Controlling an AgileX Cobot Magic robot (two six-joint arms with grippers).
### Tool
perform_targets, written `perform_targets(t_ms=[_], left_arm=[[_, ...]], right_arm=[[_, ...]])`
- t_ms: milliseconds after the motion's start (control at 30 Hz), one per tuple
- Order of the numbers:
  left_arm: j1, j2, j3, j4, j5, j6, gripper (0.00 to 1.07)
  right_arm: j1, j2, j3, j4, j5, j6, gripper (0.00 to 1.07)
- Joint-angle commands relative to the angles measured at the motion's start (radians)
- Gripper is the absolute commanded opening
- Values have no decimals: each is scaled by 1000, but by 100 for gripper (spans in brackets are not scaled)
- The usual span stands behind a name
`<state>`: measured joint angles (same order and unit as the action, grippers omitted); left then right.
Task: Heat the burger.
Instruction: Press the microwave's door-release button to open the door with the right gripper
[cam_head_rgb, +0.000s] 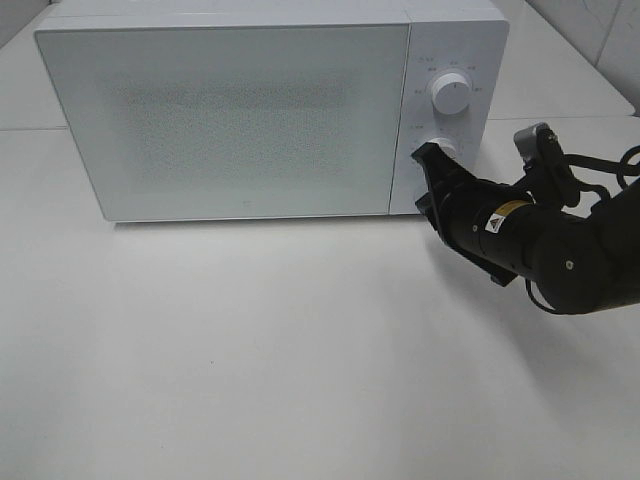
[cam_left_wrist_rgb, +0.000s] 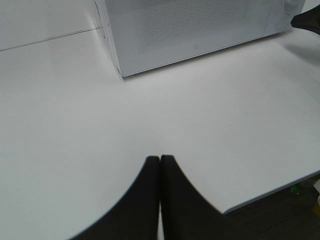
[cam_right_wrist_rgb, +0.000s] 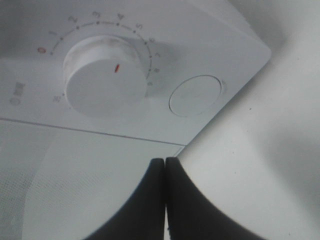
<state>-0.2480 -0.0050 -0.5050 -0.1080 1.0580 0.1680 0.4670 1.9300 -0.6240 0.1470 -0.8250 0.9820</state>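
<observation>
The burger is not visible in any view; whether it sits behind the closed door cannot be told. That door belongs to a white box-shaped microwave oven (cam_head_rgb: 230, 110) with a frosted, finely dotted window, standing at the back of a plain white table (cam_head_rgb: 250, 350). Down the oven's right-hand side runs a control panel with a round white upper knob (cam_head_rgb: 450, 95) and, below it, a round white lower knob (cam_right_wrist_rgb: 105, 80) ringed by a numbered scale. A small red tick on this lower knob is turned off the red dot that starts the scale, toward the middle numbers. Beside the knob is a flat round white button (cam_right_wrist_rgb: 195, 95). The black right gripper (cam_right_wrist_rgb: 164, 161) reaches in from the right at the lower part of the panel, just by the lower knob, its two fingers pressed together with nothing between them; whether they touch the panel cannot be told. The black left gripper (cam_left_wrist_rgb: 160, 157), seen only from its own wrist camera, hangs over bare table well in front of the oven's front left corner, its fingers likewise closed flat against each other and empty.
</observation>
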Motion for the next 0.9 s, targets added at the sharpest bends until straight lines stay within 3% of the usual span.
perform_targets(t_ms=[33, 433, 900], left_arm=[[3, -21, 2, -1, -15, -5, 0], [3, -21, 2, -1, -15, -5, 0], [3, -21, 2, -1, -15, -5, 0]], right_arm=[[-3, -2, -8, 43, -19, 2, 0], [-10, 63, -66, 122, -67, -23, 0], [-38, 68, -98, 81, -40, 31, 0]])
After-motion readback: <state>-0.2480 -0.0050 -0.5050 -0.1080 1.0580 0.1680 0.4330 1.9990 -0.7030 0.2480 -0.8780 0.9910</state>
